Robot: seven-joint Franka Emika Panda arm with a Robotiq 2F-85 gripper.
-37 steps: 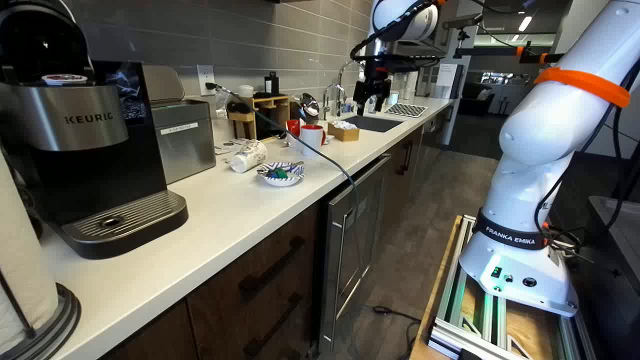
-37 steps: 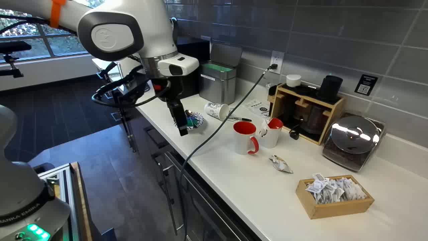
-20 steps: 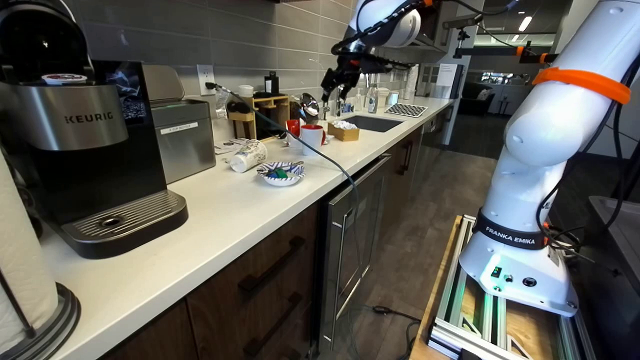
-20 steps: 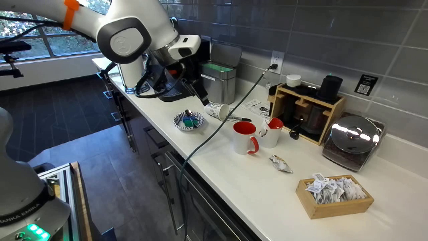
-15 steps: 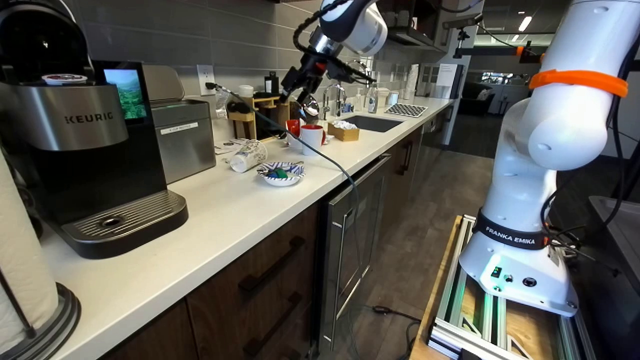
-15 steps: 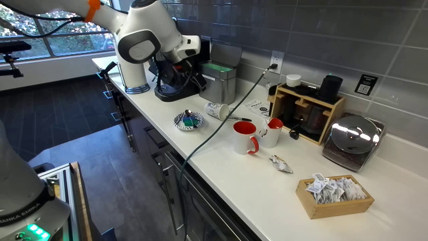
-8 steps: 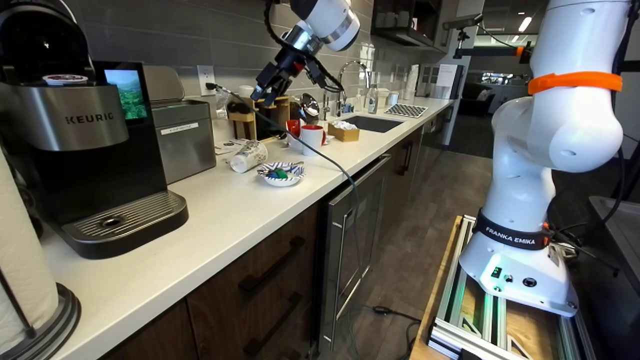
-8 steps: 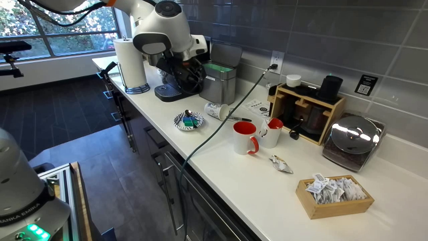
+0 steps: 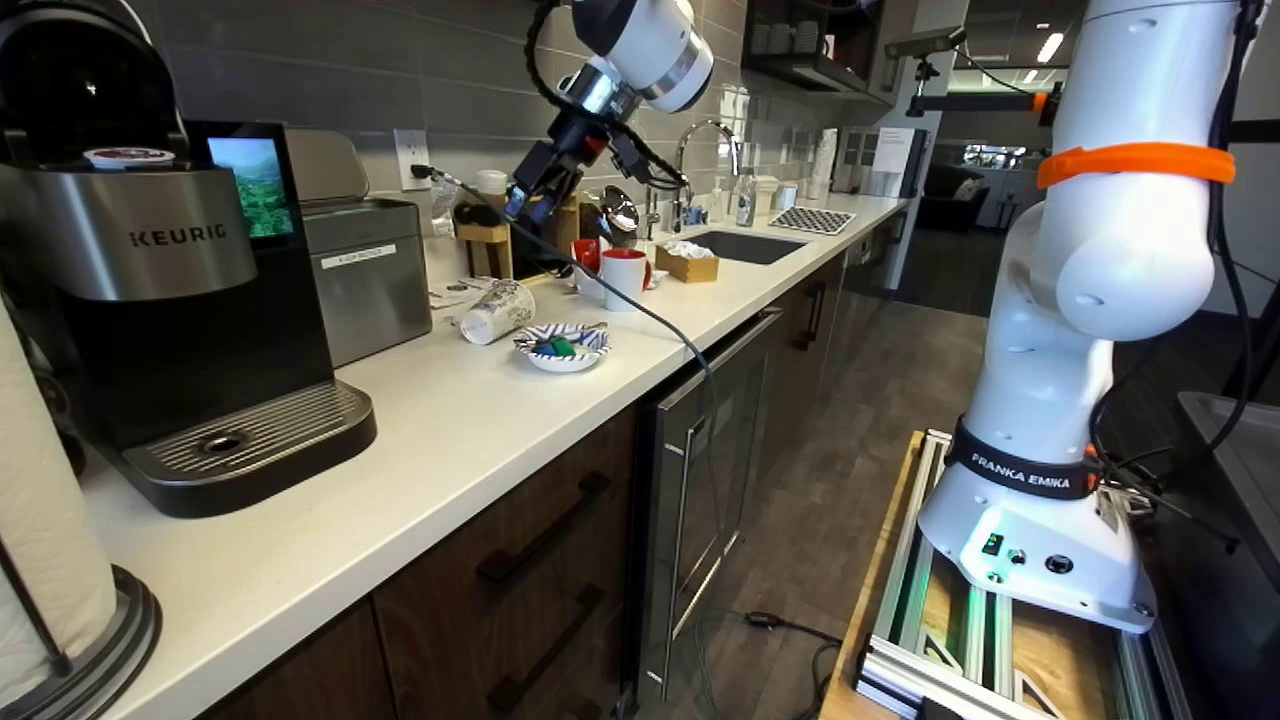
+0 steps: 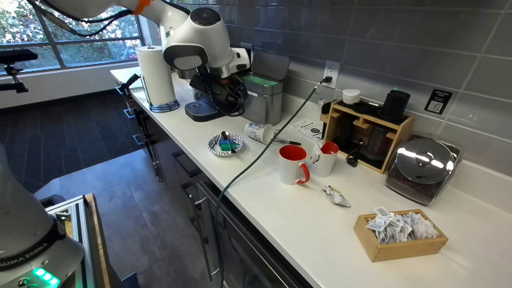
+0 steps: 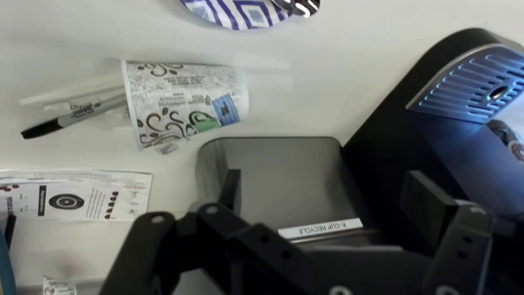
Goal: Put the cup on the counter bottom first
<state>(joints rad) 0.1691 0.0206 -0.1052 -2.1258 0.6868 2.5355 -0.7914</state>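
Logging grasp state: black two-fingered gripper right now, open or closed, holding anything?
Black two-fingered gripper: open, holding nothing; white patterned paper cup lies on its side.

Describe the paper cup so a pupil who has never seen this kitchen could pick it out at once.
On the long white counter, find the Keurig coffee machine and the K-cup recycling bin beside it. Near that bin and the blue-patterned bowl is the paper cup. Unlike the upright red-handled white mug, it lies on its side and is printed with swirls.
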